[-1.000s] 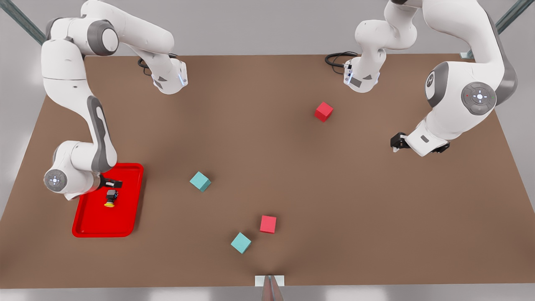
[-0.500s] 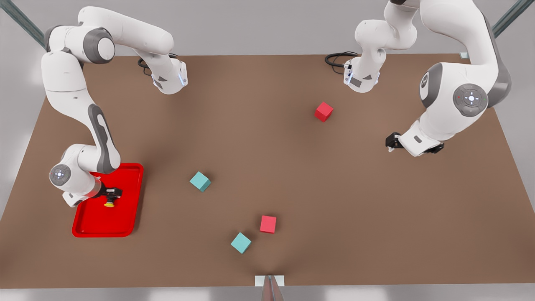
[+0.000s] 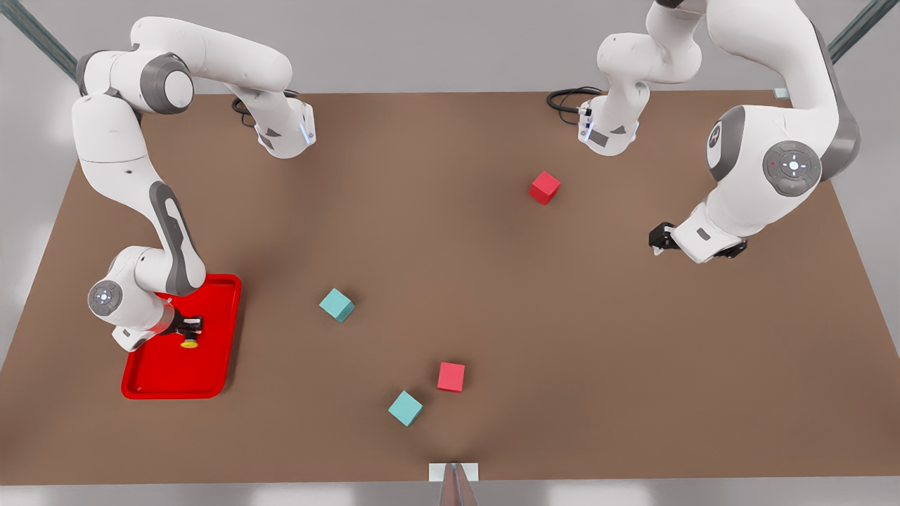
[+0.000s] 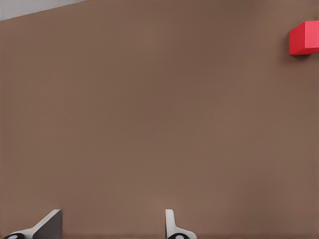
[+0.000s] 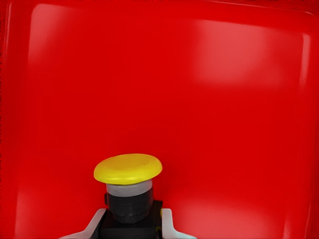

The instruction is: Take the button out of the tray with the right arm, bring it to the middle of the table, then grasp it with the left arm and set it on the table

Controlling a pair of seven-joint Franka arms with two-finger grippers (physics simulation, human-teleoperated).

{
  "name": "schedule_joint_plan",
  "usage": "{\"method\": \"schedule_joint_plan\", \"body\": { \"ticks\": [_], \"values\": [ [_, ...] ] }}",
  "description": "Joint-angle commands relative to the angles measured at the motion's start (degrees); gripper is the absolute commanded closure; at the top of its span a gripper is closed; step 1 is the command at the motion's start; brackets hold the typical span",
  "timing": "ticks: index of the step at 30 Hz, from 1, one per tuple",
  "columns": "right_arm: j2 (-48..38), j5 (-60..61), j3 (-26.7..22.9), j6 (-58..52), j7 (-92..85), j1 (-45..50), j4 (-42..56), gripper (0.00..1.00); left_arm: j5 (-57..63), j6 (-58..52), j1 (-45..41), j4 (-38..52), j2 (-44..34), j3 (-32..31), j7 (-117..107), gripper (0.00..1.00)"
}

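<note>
The button [image 3: 188,342] lies inside the red tray [image 3: 162,376] at the front view's left, on the brown table [image 3: 562,316]. My right gripper [image 3: 190,327] is down in the tray and shut on the button's dark body. In the right wrist view the yellow cap [image 5: 128,169] sticks out past the fingertips [image 5: 167,224], with the tray floor [image 5: 224,99] behind it. My left gripper [image 3: 657,239] hangs open over bare table at the front view's right, its two fingertips [image 4: 172,226] wide apart and holding nothing.
Two red cubes [image 3: 545,187] [image 3: 451,377] and two teal cubes [image 3: 337,305] [image 3: 406,408] lie scattered across the middle and front of the table. One red cube [image 4: 304,38] shows in the left wrist view. Both arm bases stand at the far edge.
The right gripper came down from above the tray onto the button and shut around its body. The left arm shifted slightly toward the centre, then held still.
</note>
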Motion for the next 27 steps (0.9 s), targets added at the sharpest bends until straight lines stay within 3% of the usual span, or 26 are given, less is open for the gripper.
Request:
{"method": "schedule_joint_plan", "body": {
  "ticks": [1, 3, 6, 8, 11, 16, 20, 22, 24, 25, 27],
  "values": [
    [-0.06, -0.71, -0.01, 0.06, -4.45, 0.23, 0.59, 0.62, 0.04, -0.17, 0.01, 0.03, -0.06, 0.0, -0.02, 0.0],
    [-0.76, -0.53, 0.52, -0.38, -4.1, 0.93, 0.77, 0.62, 0.04, -0.17, 0.01, 0.03, 0.03, 0.0, -0.02, 0.0],
    [-3.48, -0.18, 5.35, -6.34, -1.99, -0.12, 3.14, 0.62, 0.04, -0.35, 0.01, 0.03, -0.06, 0.0, -0.02, 0.0],
    [-4.8, -0.27, 11.5, -17.24, 6.79, 0.75, 7.71, 0.62, 0.04, -0.44, 0.01, 0.03, -0.06, 0.0, -0.02, 0.0],
    [-4.8, -0.53, 19.77, -23.23, 21.38, 3.48, 9.82, 0.61, 0.04, -0.44, 0.01, 0.03, -0.06, 0.0, -0.1, 0.0],
    [-2.26, 0.0, 19.77, -23.84, 49.76, 20.08, 16.58, 0.61, 0.04, -0.44, 0.01, 0.03, -0.06, 0.0, -0.1, 0.0],
    [6.0, 1.93, 18.19, -23.93, 73.76, 35.38, 29.59, 0.61, 0.04, -0.44, 0.01, 0.03, -0.06, 0.0, -0.1, 0.0],
    [11.45, 4.65, 14.07, -25.33, 82.73, 43.63, 39.78, 0.61, 0.04, -0.44, 0.01, 0.03, 0.03, 0.0, -0.1, 0.0],
    [17.6, 16.95, 0.09, -25.6, 90.11, 55.94, 50.24, 0.61, 0.04, -0.44, 0.01, 0.03, 0.03, 0.0, -0.1, 0.0],
    [20.59, 20.29, -4.49, -25.34, 94.5, 60.25, 53.85, 0.61, 0.04, -0.44, 0.01, 0.03, 0.11, 0.0, -0.1, 0.0],
    [23.15, 22.06, -4.58, -22.44, 99.43, 61.84, 55.26, 0.61, 0.04, -0.35, 0.01, 0.03, 0.38, 0.0, -0.1, 0.0]
  ]
}}
